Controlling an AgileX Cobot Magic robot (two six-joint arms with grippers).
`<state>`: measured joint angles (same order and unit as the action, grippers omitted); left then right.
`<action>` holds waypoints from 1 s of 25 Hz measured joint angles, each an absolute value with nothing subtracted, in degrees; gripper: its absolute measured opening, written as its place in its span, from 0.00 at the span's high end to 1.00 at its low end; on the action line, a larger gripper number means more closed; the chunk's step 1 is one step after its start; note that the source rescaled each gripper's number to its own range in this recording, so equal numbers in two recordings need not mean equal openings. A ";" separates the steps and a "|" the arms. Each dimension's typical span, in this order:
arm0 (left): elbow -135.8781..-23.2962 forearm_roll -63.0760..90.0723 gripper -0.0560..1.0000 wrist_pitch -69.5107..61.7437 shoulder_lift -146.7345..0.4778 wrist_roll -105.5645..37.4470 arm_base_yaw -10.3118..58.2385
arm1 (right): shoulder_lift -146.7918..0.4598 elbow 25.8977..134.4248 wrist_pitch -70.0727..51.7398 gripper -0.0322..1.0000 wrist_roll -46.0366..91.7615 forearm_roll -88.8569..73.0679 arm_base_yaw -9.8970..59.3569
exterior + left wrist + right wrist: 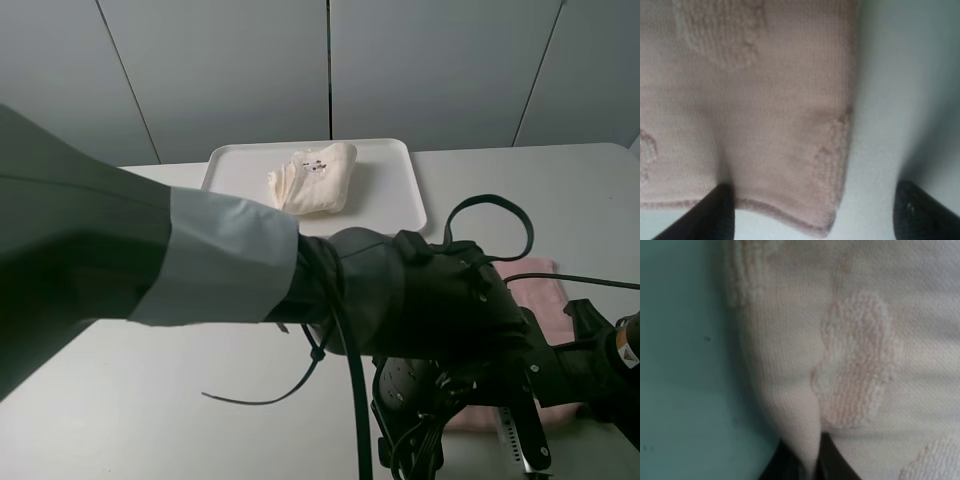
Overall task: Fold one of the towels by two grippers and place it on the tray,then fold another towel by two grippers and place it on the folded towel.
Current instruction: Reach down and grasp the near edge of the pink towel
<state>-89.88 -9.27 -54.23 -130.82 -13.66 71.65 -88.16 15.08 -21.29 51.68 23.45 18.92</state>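
Note:
A cream towel (pixel 315 178) lies folded on the white tray (pixel 400 190) at the back of the table. A pink towel (pixel 530 272) lies on the table at the front right, mostly hidden by both arms in the high view. In the left wrist view my left gripper (pixel 820 217) is open over a corner of the pink towel (pixel 770 115). One finger (pixel 715 212) is at the towel's edge and the other (pixel 922 215) is over bare table. My right gripper (pixel 807 465) is shut on a pinched fold of the pink towel (pixel 855 365).
My left arm in its grey sleeve (pixel 150 270) crosses close in front of the high camera and hides much of the table. Black cables (pixel 490 205) loop above the pink towel. The white table (pixel 120 410) shows at the front left.

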 joint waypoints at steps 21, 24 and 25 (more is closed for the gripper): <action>-89.88 -7.92 0.18 -52.90 -130.92 -14.98 71.65 | -88.21 15.08 -20.97 0.96 51.47 24.36 18.92; -90.01 -8.98 0.37 -53.14 -131.30 -13.83 71.78 | -88.29 15.08 -20.97 0.96 51.47 24.36 18.92; -90.14 -9.36 0.46 -53.24 -131.39 -13.52 71.89 | -88.29 15.08 -20.97 0.96 51.36 24.36 18.92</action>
<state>-90.14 -9.36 -53.24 -131.39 -13.52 71.89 -88.29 15.08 -20.97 51.36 24.36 18.92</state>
